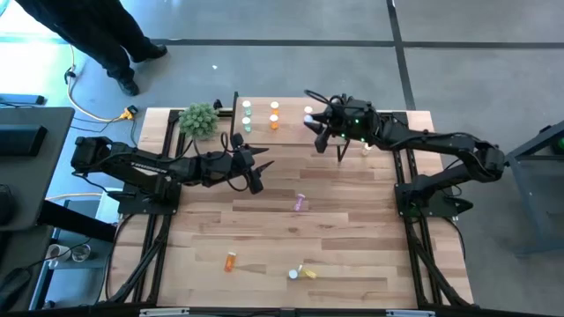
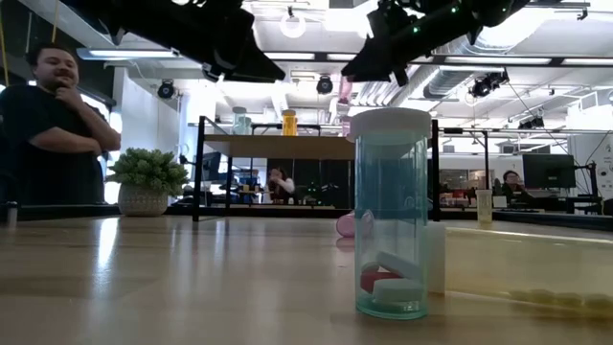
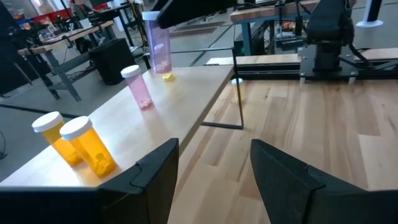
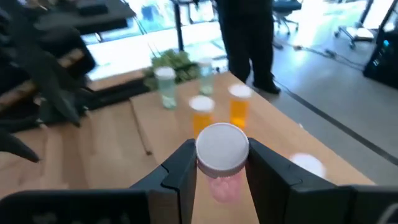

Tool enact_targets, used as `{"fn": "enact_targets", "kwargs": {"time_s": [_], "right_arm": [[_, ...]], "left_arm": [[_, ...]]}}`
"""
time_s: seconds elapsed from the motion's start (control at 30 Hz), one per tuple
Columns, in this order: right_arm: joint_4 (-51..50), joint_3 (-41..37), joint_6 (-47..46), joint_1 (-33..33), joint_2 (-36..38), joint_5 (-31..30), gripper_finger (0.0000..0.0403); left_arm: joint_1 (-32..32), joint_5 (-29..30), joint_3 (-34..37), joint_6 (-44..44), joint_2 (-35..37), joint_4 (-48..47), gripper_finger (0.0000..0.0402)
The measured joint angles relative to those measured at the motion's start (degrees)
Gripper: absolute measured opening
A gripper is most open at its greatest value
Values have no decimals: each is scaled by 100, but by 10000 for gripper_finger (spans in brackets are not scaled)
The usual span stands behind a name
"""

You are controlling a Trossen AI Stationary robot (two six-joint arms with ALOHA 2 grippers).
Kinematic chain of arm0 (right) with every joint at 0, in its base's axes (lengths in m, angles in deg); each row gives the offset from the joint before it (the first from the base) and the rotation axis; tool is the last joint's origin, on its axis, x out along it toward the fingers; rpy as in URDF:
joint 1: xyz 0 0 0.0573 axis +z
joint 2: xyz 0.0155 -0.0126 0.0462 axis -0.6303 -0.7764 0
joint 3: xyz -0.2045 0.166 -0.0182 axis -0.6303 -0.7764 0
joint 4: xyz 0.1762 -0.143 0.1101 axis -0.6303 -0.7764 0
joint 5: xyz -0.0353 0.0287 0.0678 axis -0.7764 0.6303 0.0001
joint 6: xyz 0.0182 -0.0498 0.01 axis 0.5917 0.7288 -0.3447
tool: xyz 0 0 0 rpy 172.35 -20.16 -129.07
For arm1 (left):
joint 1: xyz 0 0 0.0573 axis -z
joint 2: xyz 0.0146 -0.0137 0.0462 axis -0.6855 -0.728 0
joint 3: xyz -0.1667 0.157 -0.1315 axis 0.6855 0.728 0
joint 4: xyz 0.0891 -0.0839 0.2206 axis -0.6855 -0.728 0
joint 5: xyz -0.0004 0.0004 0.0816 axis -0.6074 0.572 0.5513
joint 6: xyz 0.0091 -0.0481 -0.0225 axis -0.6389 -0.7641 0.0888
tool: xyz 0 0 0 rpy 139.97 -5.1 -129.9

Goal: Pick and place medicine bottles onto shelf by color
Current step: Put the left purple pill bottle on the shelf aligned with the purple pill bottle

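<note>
- Two arms are over the table [image 1: 352,255], and going left to right the first thing met is the green plant [image 1: 199,120] at the shelf's left end, which has no part in the sorting.
- The left gripper [image 1: 256,173] hangs just off the near left corner of the shelf [image 1: 291,110]; its fingers [image 3: 155,177] are spread with nothing between them, so I judge this arm to be waiting.
- On the shelf the sort shows in the grouping: two green bottles [image 1: 247,115] stand at the left end and two orange bottles [image 1: 274,115] right beside them, like kept with like.
- Next along is one pink bottle [image 3: 138,88] already standing, with a yellow one [image 1: 367,146] seemingly past it on the table beyond the right end, though that spot is poorly seen.
- The right gripper [image 4: 221,167] pinches a second pink bottle [image 4: 222,158] upright, just under its white cap, above the right half of the shelf; held so, it can be set down on its base next to its pink partner.
- Its base does not touch the board yet.
- Loose on the table in front of the shelf lie an orange bottle [image 1: 230,261], a yellow bottle [image 1: 302,272] and a pink bottle [image 1: 300,203], all on their sides and well apart.
- A green-tinted bottle [image 2: 390,213] stands right before the low camera.
- By my reading the sort is more than half done.
</note>
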Motion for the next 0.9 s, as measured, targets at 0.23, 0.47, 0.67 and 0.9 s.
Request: {"fn": "enact_targets", "kwargs": {"time_s": [0.23,0.47,0.67,0.9], "right_arm": [[-392,91,-186,-279,-5,98,107],[-454,93,-306,-319,-271,116,107],[-423,93,-410,-317,-444,119,107],[-439,93,-346,-317,-646,114,107]], "left_arm": [[-66,-2,0,-94,0,-104,191],[-66,-87,0,-108,0,-123,191],[-66,-173,0,-205,0,-133,191],[-66,-213,0,-198,0,-133,191]]}}
